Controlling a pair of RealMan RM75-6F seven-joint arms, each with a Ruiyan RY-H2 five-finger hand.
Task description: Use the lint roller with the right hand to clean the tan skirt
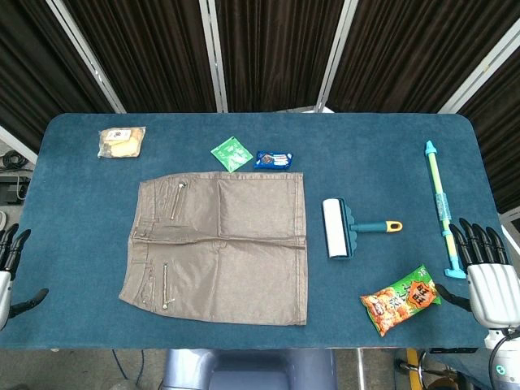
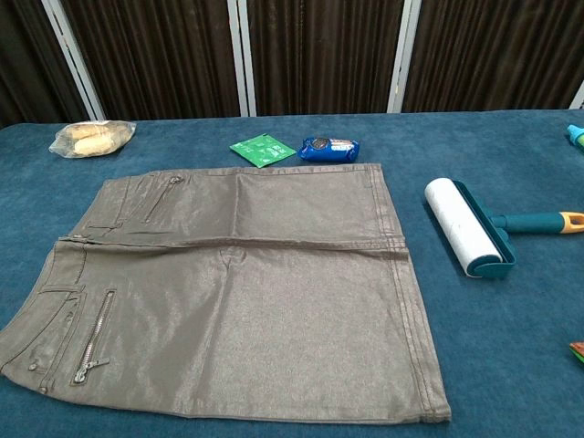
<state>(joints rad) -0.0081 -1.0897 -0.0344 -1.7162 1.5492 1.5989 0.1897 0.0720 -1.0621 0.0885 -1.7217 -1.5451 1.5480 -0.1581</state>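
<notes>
The tan skirt [image 1: 218,244] [image 2: 233,292] lies flat in the middle of the blue table, waistband to the left, zippers showing. To its right rests the lint roller [image 1: 341,228] [image 2: 465,226], white drum in a teal frame, its teal and orange handle pointing right. My right hand [image 1: 486,272] hovers at the table's right edge, well right of the roller's handle, fingers spread and holding nothing. My left hand [image 1: 10,264] shows only partly at the left edge, off the table, fingers apart and empty. Neither hand appears in the chest view.
Behind the skirt lie a green packet [image 1: 232,153] [image 2: 262,148] and a blue snack pack [image 1: 274,159] [image 2: 329,148]. A bag of bread [image 1: 121,141] [image 2: 91,138] sits far left. A teal and yellow stick [image 1: 439,207] lies along the right side; an orange snack bag [image 1: 402,297] is near the front right.
</notes>
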